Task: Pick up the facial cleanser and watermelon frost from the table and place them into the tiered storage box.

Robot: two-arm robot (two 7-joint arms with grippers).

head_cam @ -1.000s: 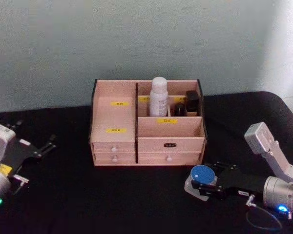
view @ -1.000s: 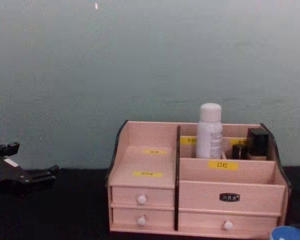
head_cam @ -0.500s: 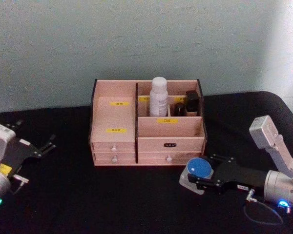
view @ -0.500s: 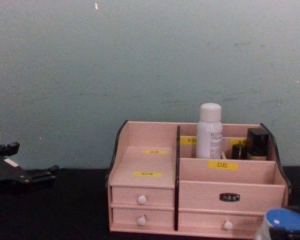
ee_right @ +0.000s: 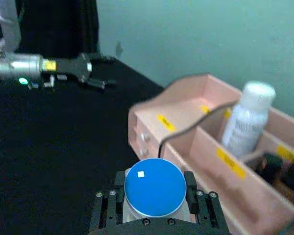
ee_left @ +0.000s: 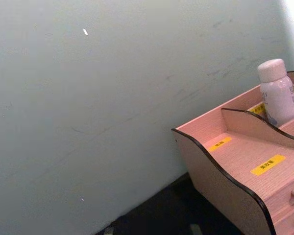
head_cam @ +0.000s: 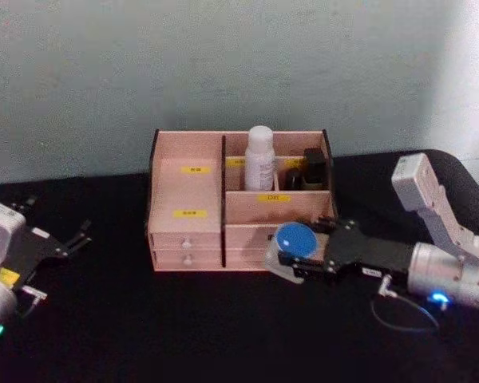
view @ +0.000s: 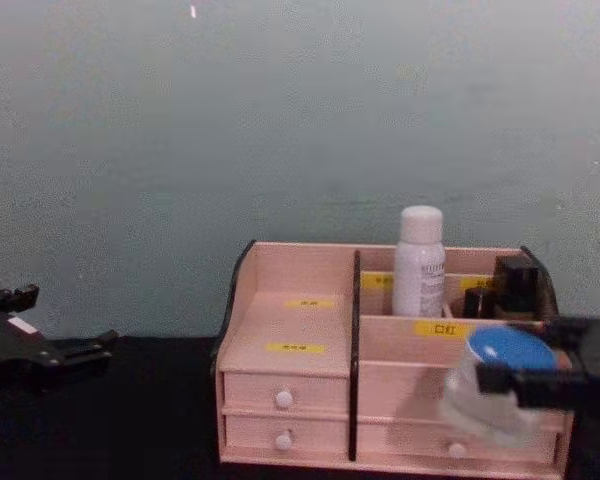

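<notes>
While the right gripper [head_cam: 291, 263] clamps it from both sides, one watermelon frost [head_cam: 294, 238] hangs clear of the black table [head_cam: 184, 327]. In the head view it sits right of centre, just in front of the right-hand drawer fronts of the tiered storage box [head_cam: 184, 191].

- Storage box: one, at frame centre against the wall.
- Facial cleanser [head_cam: 259, 159]: one, upright in a rear compartment of the box, just right of the dark divider.
- Small black containers [head_cam: 314, 167]: two, in the rear right compartment.
- Left gripper [head_cam: 76, 237]: one, parked at lower left, well apart from the box, fingers spread and empty.

The chest view gives the jar's height, level with the lower drawers, and three white knobs [view: 283, 399]. The right wrist view gives the blue lid from above, with a finger [ee_right: 190, 180] pressed to each side.
</notes>
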